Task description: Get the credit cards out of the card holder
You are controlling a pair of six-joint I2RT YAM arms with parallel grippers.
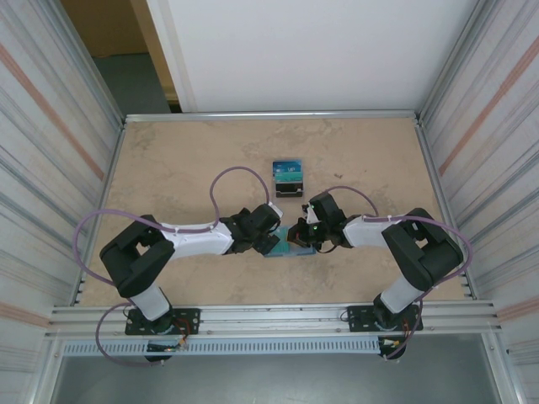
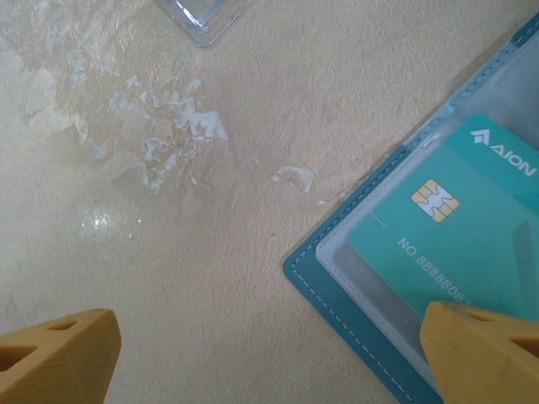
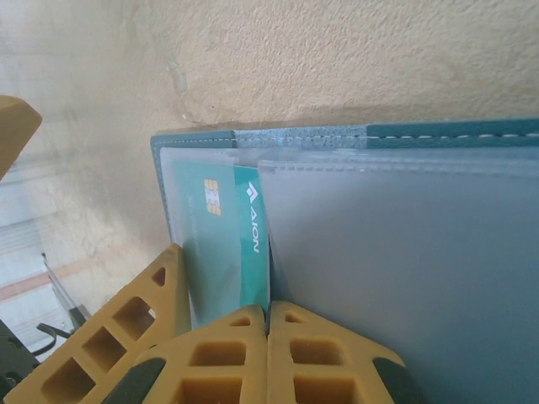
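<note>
The right pincer (image 3: pixel 268 318) is clenching at a credit card (image 3: pixel 226 244) in the card holder (image 3: pixel 438 133), the left pincer (image 2: pixel 269 358) gaping. Next it's needing a steady outward slide

The left arm (image 1: pixel 198 238) and the right arm (image 1: pixel 379 227) are white in the middle, with big black joints. A thin purple cable (image 1: pixel 232 172) loops along each arm. Each arm grows out of a black base (image 1: pixel 160 321). The left gripper (image 2: pixel 268 320) has 2 yellow-orange fingers (image 2: pixel 59 358). The right gripper (image 3: pixel 268 310) is the same colour, with square holes like a waffle and dark grey patches.
</note>
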